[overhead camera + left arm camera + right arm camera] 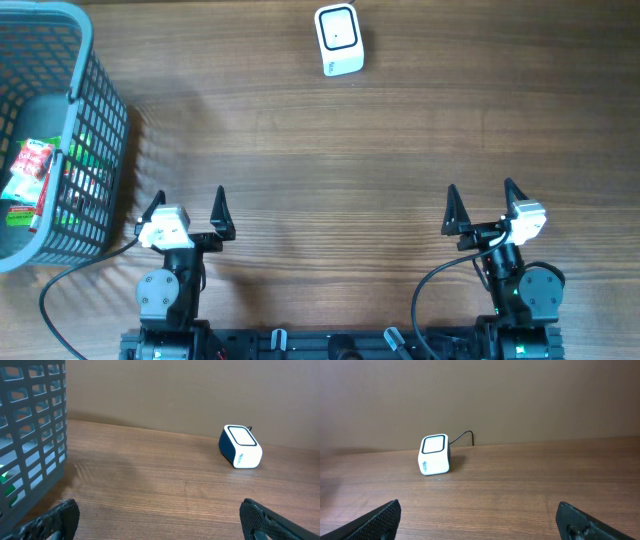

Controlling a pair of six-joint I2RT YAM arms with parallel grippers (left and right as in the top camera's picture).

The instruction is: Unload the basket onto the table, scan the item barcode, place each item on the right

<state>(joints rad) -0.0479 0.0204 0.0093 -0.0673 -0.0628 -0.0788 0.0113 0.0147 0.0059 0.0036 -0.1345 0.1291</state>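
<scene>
Left gripper (190, 196) and right gripper (481, 188) both gape wide, empty. You can see teal lettering on the scanner (338, 40), too small to read; likewise the print on the packets (27, 170) in the basket (82, 60).

Table (330, 170): wood, visible grain, smooth, matt with faint sheen
Scanner (338, 40): smooth white plastic, slight gloss; top window dark-framed, shinier
Basket (100, 170): grey-blue moulded plastic lattice, matt
Packets (28, 170) in basket: printed wrapper, looks like glossy film
Left gripper (190, 195) and right gripper (481, 190): fingers (62, 517) black, matt, grainy rough surface; white plastic housing behind
Cable (462, 436): black, smooth
Wall (520, 395): plain brown, matt
</scene>
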